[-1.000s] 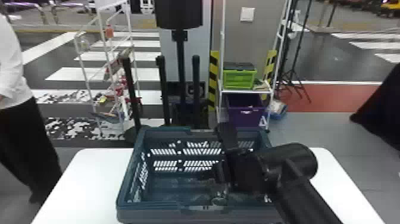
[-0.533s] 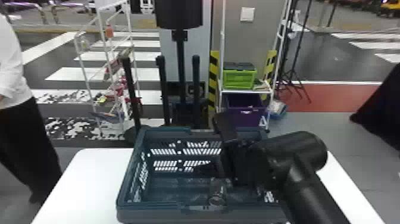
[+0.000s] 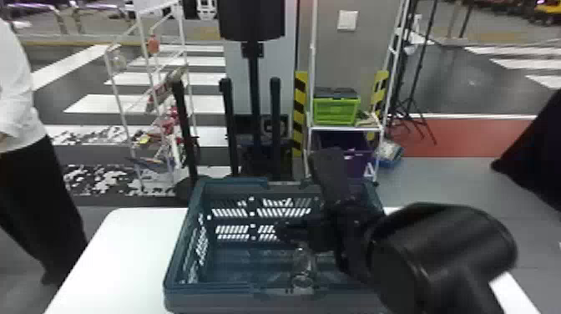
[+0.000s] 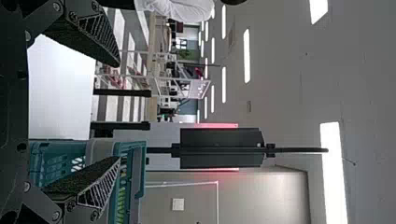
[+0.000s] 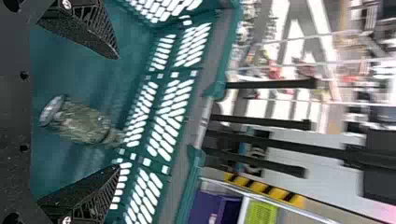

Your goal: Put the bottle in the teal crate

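Note:
The teal crate (image 3: 208, 294) stands on the white table, and the clear bottle (image 3: 303, 267) is inside it toward the near side. Over the crate's right part is my right gripper (image 3: 309, 196), open. In the right wrist view, the bottle (image 5: 84, 122) lies beyond the spread fingers of the right gripper (image 5: 114, 112), not touching them. My left gripper (image 4: 116, 112) stands open with nothing between its fingers, with part of the teal crate (image 4: 135, 186) behind one finger.
The white table (image 3: 133, 250) extends left of the crate. Behind it stand a dark post (image 3: 254, 104) with upright bars and a rack holding a green crate (image 3: 336, 110) above a purple bin (image 3: 359, 163).
The right gripper has moved up and to the right, away from the bottle. The bottle stays inside the crate.

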`<state>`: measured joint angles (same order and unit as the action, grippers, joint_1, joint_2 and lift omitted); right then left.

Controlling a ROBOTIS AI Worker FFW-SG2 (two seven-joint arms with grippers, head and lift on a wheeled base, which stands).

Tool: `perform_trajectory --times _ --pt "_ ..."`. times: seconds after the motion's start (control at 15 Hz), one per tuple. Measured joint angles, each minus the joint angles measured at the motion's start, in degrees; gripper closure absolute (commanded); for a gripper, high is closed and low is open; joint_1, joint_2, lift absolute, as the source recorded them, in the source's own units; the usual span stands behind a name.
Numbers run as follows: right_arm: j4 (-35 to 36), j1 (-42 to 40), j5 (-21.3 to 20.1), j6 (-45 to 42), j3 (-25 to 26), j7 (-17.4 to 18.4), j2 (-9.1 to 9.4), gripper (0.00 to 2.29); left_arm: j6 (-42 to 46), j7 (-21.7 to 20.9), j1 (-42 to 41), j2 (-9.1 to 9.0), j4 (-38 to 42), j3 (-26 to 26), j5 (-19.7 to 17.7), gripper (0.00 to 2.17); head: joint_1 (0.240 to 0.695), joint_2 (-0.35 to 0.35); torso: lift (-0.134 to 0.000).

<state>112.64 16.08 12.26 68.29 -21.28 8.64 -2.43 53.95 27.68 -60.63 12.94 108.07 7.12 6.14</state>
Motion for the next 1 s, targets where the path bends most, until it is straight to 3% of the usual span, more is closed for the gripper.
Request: perform_trajectory --times 0.27,0.53,0.73,1.0 --pt "9.9 -11.4 -0.1 -12.1 3.9 -0.5 -5.78 0.05 0.7 0.0 -0.3 -0.15 -0.1 0.0 0.5 0.19 0.499 0.000 0.000" --pt "18.3 -25.9 -0.4 -27.2 8.8 -0.6 -9.86 0.05 1.6 0.0 -0.5 -0.32 0.1 0.1 0.9 0.19 0.499 0.000 0.000" --pt "21.8 -38.5 -2.1 -42.2 11.5 -0.9 -11.18 0.05 1.7 0.0 -0.5 -0.44 0.2 0.4 1.0 0.19 0.499 0.000 0.000" --pt "21.0 -53.8 -3.4 -64.4 13.6 -0.8 -10.92 0.05 1.3 0.0 -0.1 -0.59 0.1 0.6 1.0 0.19 0.499 0.000 0.000"
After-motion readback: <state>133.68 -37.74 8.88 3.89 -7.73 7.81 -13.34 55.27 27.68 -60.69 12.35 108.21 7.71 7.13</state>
